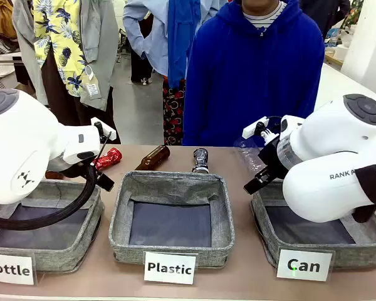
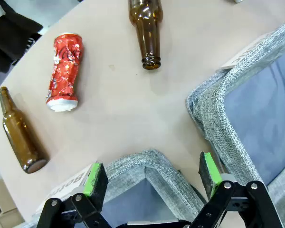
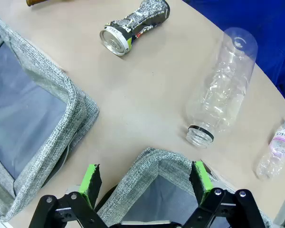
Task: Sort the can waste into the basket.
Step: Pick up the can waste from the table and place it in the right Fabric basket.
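Two crushed cans lay on the table (image 1: 244, 276), far side: red can (image 2: 65, 71) beyond the Bottle basket (image 2: 147, 164), black can (image 3: 135, 26) behind the Plastic basket (image 1: 172, 180). Can basket (image 1: 263, 226) sat near right. Left hand (image 2: 152, 178) spread, empty, over the Bottle basket's corner. Right hand (image 3: 145, 179) spread, empty, over the Can basket's far-left corner.
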Robot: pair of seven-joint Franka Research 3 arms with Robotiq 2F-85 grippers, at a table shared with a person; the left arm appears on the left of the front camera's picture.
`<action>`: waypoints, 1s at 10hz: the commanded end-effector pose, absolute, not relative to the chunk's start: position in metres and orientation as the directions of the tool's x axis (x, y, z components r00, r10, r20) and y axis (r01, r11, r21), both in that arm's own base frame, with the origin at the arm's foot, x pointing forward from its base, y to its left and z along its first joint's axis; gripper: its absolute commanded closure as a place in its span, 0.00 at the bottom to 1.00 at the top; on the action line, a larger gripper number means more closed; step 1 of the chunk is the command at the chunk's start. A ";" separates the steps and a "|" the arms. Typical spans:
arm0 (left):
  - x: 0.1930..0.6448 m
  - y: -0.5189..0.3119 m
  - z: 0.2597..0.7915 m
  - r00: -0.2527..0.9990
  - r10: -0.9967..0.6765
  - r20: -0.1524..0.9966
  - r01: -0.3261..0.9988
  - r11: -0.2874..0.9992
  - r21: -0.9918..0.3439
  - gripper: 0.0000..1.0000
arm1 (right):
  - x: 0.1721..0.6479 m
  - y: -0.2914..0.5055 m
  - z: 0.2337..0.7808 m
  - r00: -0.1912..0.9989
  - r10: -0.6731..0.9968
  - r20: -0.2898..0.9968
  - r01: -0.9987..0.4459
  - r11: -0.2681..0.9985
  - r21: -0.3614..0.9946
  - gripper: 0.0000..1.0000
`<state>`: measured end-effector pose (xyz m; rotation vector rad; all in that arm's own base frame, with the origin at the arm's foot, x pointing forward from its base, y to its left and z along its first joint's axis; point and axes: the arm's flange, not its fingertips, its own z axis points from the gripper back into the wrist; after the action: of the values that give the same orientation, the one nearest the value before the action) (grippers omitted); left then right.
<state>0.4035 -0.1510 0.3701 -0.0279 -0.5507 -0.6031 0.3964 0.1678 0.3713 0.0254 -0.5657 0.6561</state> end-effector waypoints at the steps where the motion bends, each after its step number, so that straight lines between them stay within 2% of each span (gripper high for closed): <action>1: 0.403 -0.151 0.370 0.685 -0.531 0.500 0.545 0.828 0.132 0.00 | 0.396 0.168 0.371 0.648 0.570 0.505 -0.584 0.798 -0.152 0.00; 10: 0.403 -0.151 0.370 0.685 -0.531 0.500 0.545 0.828 0.132 0.00 | 0.396 0.168 0.371 0.648 0.570 0.505 -0.584 0.798 -0.152 0.00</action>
<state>0.4035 -0.1510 0.3701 -0.0279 -0.5507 -0.6030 0.3964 0.1679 0.3712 0.0250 -0.5656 0.6565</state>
